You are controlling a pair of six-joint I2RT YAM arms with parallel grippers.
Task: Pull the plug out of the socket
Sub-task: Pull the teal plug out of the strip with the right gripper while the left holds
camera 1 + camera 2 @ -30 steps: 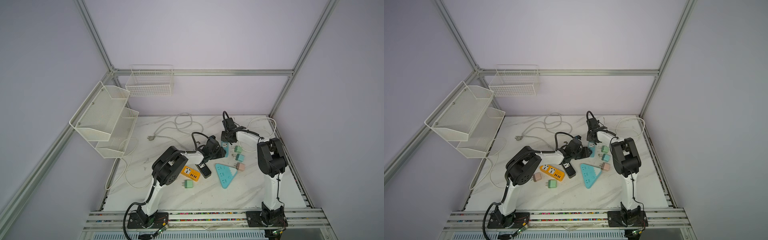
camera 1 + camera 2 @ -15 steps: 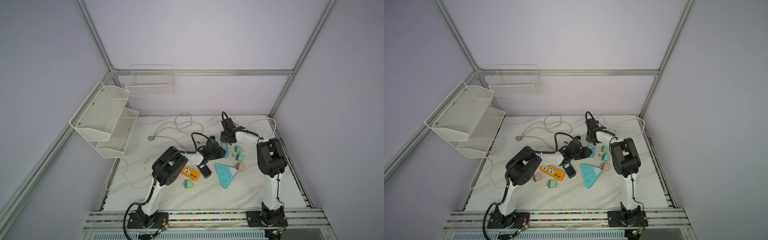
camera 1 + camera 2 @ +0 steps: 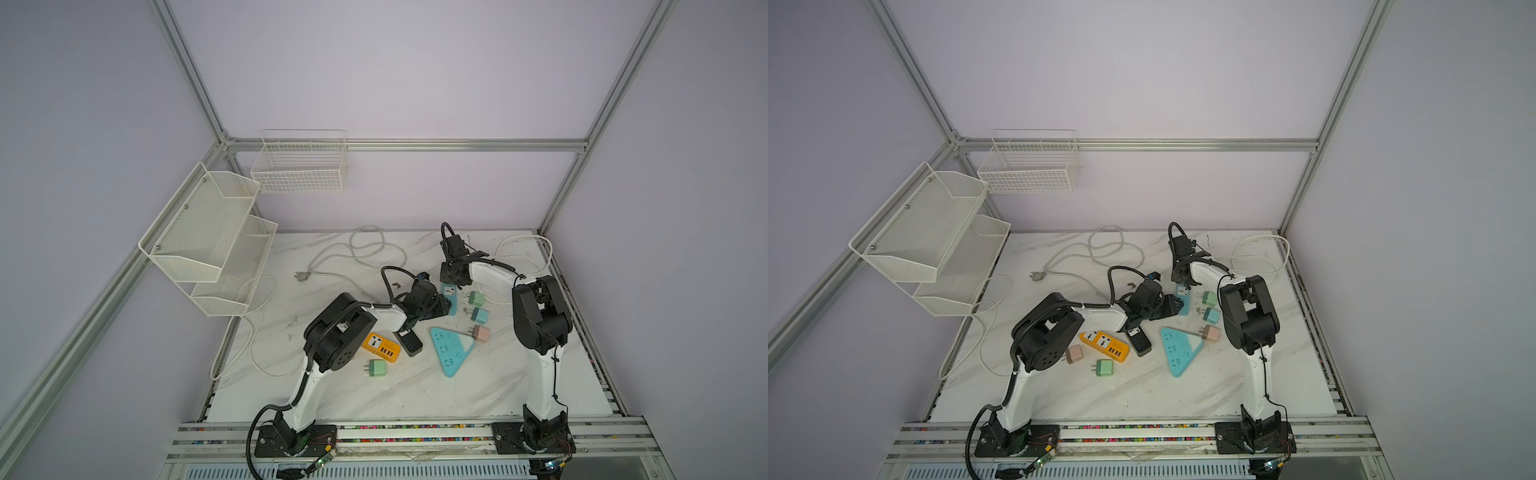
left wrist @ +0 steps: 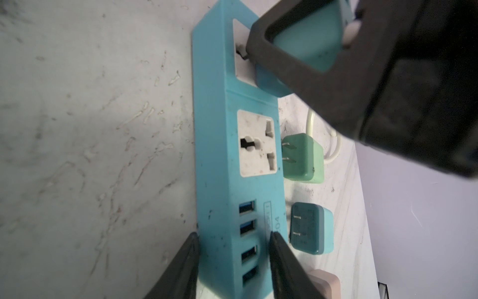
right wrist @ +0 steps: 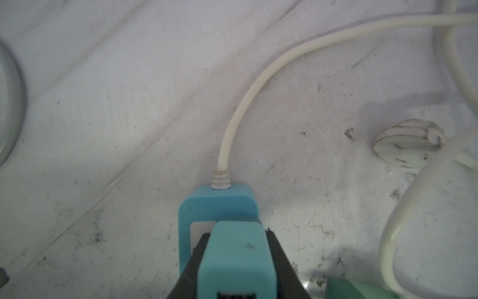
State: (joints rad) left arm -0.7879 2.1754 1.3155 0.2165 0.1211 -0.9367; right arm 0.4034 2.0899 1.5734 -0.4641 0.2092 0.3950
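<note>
Right gripper point(image 5: 238, 236) clamps a teal plug point(image 5: 238, 261), seated in the end socket point(image 4: 241, 68) of the blue strip point(image 4: 214, 155). Left gripper point(image 4: 232, 234) straddles the strip; pinching or not, I can't tell. Three other strips point(image 3: 1104, 345), five loose plugs point(image 3: 1104, 368).

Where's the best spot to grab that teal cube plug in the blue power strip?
Its two flat opposite sides, from straight above: the teal cube plug stands upright in the end socket of the blue power strip, so its prongs should slide out upward. The right gripper is shut on it that way.
</note>
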